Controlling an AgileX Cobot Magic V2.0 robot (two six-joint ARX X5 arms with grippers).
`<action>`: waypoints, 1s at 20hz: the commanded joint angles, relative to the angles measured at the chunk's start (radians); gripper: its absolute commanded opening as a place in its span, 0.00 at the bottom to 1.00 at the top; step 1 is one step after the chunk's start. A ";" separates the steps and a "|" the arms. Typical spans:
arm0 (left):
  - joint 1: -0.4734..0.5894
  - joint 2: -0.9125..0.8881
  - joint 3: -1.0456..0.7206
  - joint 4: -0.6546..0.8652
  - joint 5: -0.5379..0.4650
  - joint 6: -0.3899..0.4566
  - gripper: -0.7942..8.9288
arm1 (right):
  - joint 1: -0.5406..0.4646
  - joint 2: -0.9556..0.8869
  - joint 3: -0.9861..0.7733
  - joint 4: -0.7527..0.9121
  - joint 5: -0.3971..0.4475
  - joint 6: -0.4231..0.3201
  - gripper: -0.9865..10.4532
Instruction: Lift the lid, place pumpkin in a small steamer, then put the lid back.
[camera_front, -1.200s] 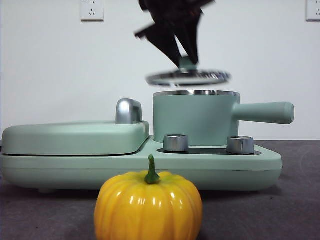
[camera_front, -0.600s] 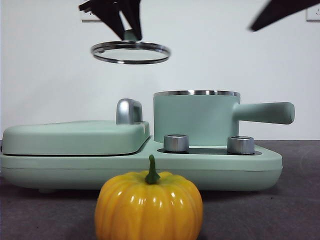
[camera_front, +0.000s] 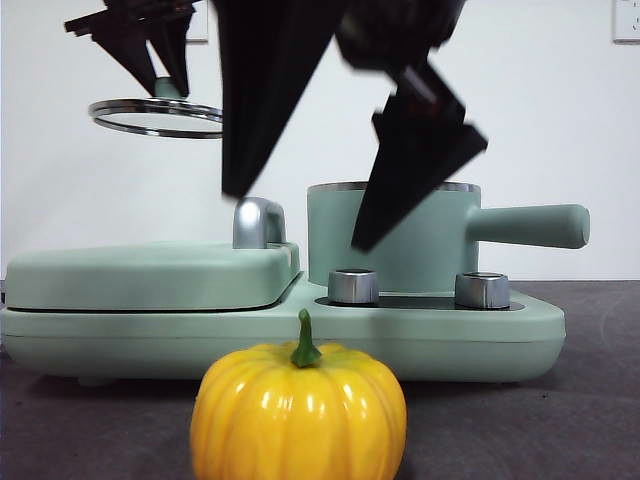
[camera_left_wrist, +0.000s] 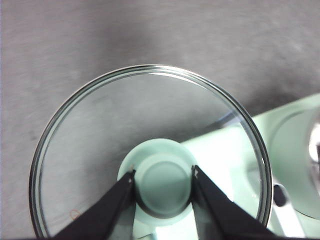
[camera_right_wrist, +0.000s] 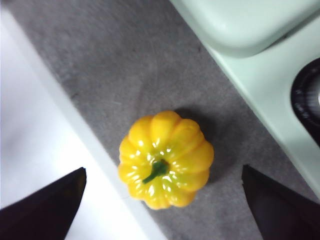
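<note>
I see the small steamer (camera_front: 390, 235) uncovered on the base appliance (camera_front: 280, 330); its inside is hidden from me. My right hand (camera_front: 300, 215) hangs wide above the pumpkin (camera_front: 298, 412) on the worktop (camera_right_wrist: 125, 65). My left hand (camera_left_wrist: 163, 176) grips the lid (camera_left_wrist: 150, 150) aloft.
</note>
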 joint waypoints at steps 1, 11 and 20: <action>0.017 -0.010 0.032 0.014 0.001 0.007 0.10 | 0.026 0.056 0.020 0.020 0.002 0.012 0.52; 0.039 -0.010 0.032 0.021 0.001 0.006 0.10 | 0.080 0.197 0.019 0.030 0.048 0.003 0.52; 0.039 -0.010 0.032 0.025 0.001 0.002 0.10 | 0.087 0.274 0.019 0.009 0.035 -0.003 0.52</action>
